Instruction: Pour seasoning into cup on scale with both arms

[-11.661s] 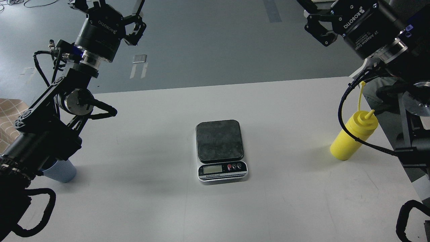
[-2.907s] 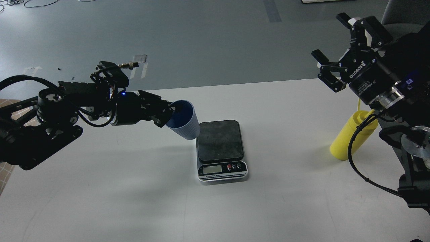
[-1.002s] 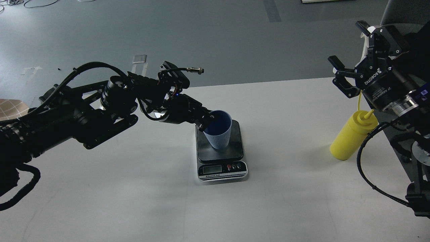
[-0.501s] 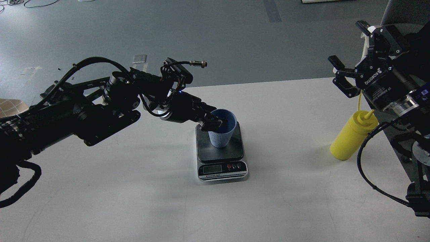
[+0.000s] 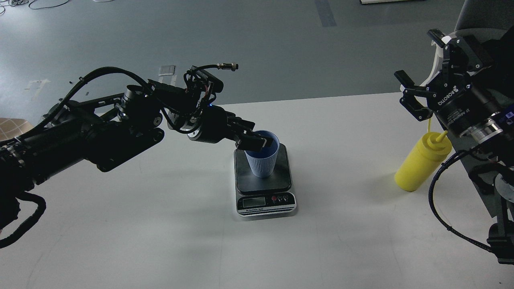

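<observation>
A white table (image 5: 160,224) fills the lower part of the view, its far edge running across the middle. Beyond it lies a grey floor (image 5: 261,44) with strips of pale tape (image 5: 166,70) and a darker stripe (image 5: 324,12). A tan checked surface (image 5: 10,127) shows at the left edge.

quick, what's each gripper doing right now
Left gripper: at the rim of the blue-grey ribbed plastic cup on the scale; whether it grips cannot be told.
Right gripper: open, holding nothing, above the yellow squeeze bottle.
</observation>
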Motion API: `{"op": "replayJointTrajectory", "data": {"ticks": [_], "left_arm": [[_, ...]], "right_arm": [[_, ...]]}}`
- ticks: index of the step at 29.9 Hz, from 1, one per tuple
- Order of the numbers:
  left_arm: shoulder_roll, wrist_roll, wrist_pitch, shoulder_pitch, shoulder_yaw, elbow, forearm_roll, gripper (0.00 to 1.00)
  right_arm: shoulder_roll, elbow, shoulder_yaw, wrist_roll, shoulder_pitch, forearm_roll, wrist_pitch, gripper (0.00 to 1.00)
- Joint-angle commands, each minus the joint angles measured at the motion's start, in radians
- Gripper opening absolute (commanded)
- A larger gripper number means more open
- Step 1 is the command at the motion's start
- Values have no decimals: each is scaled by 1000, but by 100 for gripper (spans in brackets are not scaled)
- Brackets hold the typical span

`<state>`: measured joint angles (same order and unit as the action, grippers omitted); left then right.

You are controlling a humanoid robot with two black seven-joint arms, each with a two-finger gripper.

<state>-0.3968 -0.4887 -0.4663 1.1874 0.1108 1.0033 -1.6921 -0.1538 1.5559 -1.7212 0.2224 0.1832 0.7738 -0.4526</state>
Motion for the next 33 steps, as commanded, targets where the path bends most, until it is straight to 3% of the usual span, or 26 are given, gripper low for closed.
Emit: {"op": "replayJointTrajectory", "data": {"ticks": [1, 5, 13, 27, 33], "left_arm": [[-1, 0, 12, 3, 6, -29, 64, 91], [1, 0, 66, 0, 78, -77, 153, 98], [-4, 0, 127, -3, 249, -160, 549, 98], [53, 0, 192, -11, 328, -259, 1224, 98], [79, 0, 224, -54, 325, -244, 1295, 98]], "right_arm": [[0, 0, 0, 0, -1, -1, 0, 100], [-1, 0, 0, 0, -1, 1, 0, 100], [0, 1, -3, 0, 2, -1, 0, 100], [-9, 1, -5, 0, 18, 1, 0, 100], [-10, 12, -18, 0, 39, -2, -1, 100]]}}
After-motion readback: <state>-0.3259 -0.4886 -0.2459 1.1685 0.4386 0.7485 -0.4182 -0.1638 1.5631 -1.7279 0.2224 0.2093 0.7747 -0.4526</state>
